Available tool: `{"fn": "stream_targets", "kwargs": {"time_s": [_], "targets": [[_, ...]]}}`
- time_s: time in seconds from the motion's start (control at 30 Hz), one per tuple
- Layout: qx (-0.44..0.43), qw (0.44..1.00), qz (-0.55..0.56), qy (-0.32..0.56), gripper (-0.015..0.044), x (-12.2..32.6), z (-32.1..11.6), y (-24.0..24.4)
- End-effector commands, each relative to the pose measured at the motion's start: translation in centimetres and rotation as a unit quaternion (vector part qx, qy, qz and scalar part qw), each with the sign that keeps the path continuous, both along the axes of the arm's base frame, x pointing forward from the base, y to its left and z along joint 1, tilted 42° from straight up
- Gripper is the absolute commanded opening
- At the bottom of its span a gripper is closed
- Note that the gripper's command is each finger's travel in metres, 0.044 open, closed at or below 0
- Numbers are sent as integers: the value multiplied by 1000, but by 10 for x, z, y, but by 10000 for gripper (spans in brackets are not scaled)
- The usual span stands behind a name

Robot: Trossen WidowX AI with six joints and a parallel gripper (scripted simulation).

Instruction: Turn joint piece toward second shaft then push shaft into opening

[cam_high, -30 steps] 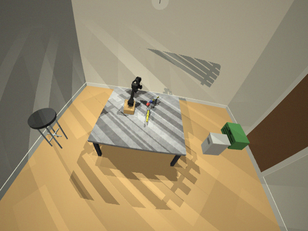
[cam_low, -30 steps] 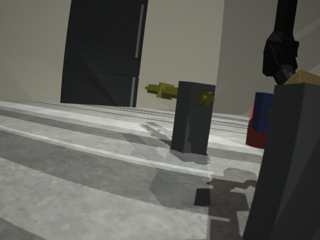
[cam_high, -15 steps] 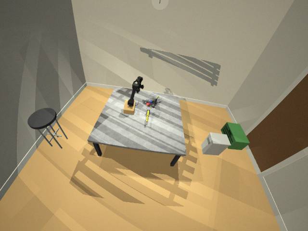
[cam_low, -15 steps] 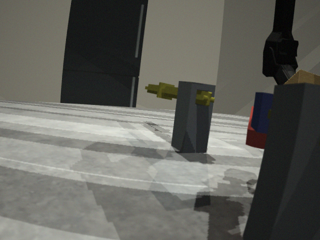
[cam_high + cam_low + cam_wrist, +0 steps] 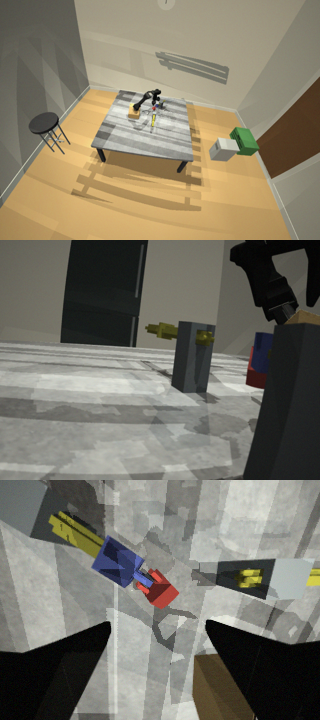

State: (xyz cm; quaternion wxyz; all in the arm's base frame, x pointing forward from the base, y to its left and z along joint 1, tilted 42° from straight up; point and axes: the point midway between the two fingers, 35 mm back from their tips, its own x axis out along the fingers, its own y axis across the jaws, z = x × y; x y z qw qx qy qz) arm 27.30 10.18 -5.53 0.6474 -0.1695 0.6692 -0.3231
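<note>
1. The gripper (image 5: 154, 102) (image 5: 285, 305) (image 5: 159, 625) stands wide, with nothing between its fingers.
2. In the wrist view, the red joint piece (image 5: 154, 108) (image 5: 256, 378) (image 5: 164, 594) lies ahead of the fingertips, across the middle of the gap as seen from there — apart from both fingers.
3. The joint piece is hinged to a blue part (image 5: 156, 105) (image 5: 261, 352) (image 5: 117, 561) on the end of the fixed shaft (image 5: 77, 534). That shaft runs to the first block (image 5: 162, 103) (image 5: 286, 395) (image 5: 20, 507), a tall dark grey one.
4. The joint piece points roughly on along the fixed shaft's line, at an angle to the second shaft (image 5: 153, 121) (image 5: 168, 331) (image 5: 314, 577). I cannot make out its opening.
5. The second shaft, yellow too, sits through the second block (image 5: 154, 112) (image 5: 191, 357) (image 5: 292, 579). Its near end is well short of the joint piece — the two are apart.
6. The arm (image 5: 147, 95) reaches over from its wooden base (image 5: 133, 113) (image 5: 307, 318) (image 5: 215, 687) on the grey table (image 5: 144, 144).
</note>
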Motion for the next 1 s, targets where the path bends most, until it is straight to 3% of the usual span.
{"fn": "stream_targets", "kwargs": {"time_s": [0.0, 0.13, 0.5, 0.97], "targets": [[-7, 1000, 14, 3, 440, 6, 4, -14], [-7, 1000, 6, -5, 440, 6, 4, -14], [-9, 985, -118, -128, 440, 5, 1, -16], [-6, 920, -276, -277, 440, 4, -2, -19]]}}
